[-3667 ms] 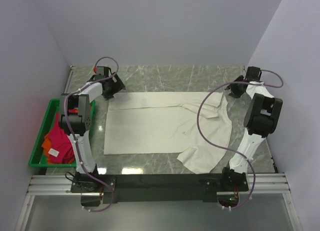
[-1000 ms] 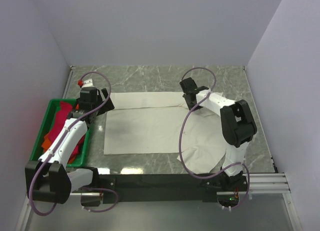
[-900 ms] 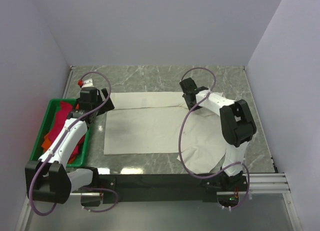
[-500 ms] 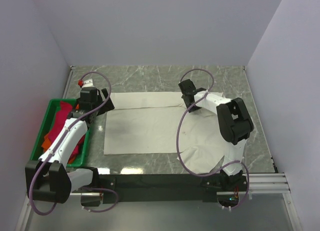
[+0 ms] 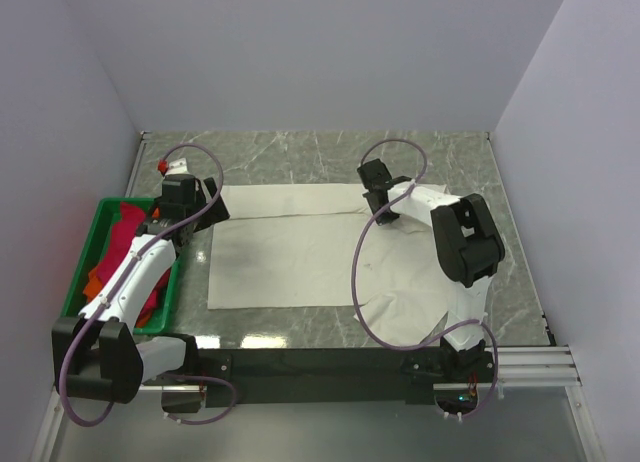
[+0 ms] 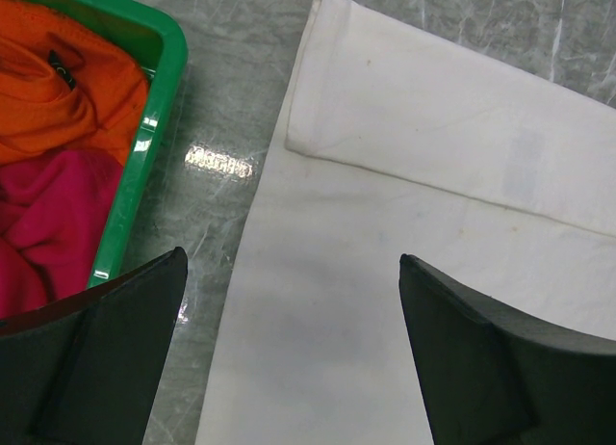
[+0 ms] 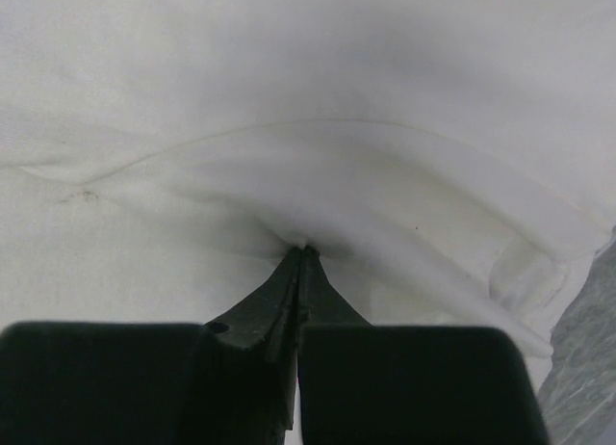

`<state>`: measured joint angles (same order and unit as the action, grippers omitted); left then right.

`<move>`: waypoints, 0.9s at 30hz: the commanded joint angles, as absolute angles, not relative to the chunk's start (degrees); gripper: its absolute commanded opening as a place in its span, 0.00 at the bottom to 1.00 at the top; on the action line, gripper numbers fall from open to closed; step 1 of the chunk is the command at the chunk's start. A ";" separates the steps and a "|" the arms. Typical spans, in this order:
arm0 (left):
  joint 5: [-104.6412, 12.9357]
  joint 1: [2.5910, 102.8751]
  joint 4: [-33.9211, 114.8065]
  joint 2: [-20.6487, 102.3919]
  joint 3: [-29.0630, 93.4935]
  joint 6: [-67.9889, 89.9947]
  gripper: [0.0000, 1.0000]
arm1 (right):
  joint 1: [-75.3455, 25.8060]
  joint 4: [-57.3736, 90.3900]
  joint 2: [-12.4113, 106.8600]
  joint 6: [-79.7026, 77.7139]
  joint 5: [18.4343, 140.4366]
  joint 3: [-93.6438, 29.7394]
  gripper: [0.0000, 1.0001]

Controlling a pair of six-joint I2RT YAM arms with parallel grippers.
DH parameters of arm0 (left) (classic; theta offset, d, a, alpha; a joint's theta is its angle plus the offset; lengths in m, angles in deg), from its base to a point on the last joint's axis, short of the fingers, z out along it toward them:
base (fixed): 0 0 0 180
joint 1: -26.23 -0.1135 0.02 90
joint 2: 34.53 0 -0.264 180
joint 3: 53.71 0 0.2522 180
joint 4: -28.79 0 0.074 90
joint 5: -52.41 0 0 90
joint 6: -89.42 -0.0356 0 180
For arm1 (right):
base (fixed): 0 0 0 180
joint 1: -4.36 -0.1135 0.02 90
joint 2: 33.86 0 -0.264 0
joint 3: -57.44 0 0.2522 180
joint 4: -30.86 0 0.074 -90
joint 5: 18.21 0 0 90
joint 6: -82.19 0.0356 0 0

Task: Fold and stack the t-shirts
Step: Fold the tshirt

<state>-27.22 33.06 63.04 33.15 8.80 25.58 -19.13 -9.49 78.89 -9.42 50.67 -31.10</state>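
Note:
A large cream t-shirt [image 5: 290, 252] lies spread on the marble table, its far edge folded over in a band [image 6: 452, 127]. My right gripper [image 5: 375, 197] is down on the shirt's far right part. In the right wrist view its jaws [image 7: 304, 250] are shut, pinching a pucker of the cream cloth [image 7: 289, 98]. My left gripper [image 5: 205, 210] hovers over the shirt's far left corner. Its fingers [image 6: 292, 262] stand wide open with nothing between them. A crimson-pink t-shirt [image 6: 48, 214] and an orange t-shirt [image 6: 67, 89] lie bunched in the crate.
A green plastic crate [image 5: 72, 300] sits at the table's left edge, beside my left arm. The cream shirt's near right sleeve [image 5: 400, 317] hangs close to the front rail. Walls enclose the table on three sides.
My right gripper has shut on the cream cloth, having been partly open half a second ago, and shifted slightly left. The left arm has stayed still since a second ago.

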 commanded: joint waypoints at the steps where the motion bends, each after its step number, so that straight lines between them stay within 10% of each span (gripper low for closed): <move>1: -27.57 33.09 61.71 33.05 8.65 24.82 0.97 | -17.79 -7.95 77.15 -8.96 50.70 -31.99 0.00; 27: -27.66 33.09 61.80 32.79 8.47 24.47 0.96 | -10.67 -15.42 82.86 1.23 56.86 -53.34 0.04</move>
<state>-27.24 33.06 63.04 33.19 8.80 25.55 -12.55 -14.29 81.03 -2.64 59.76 -50.25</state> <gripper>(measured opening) 0.967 0.026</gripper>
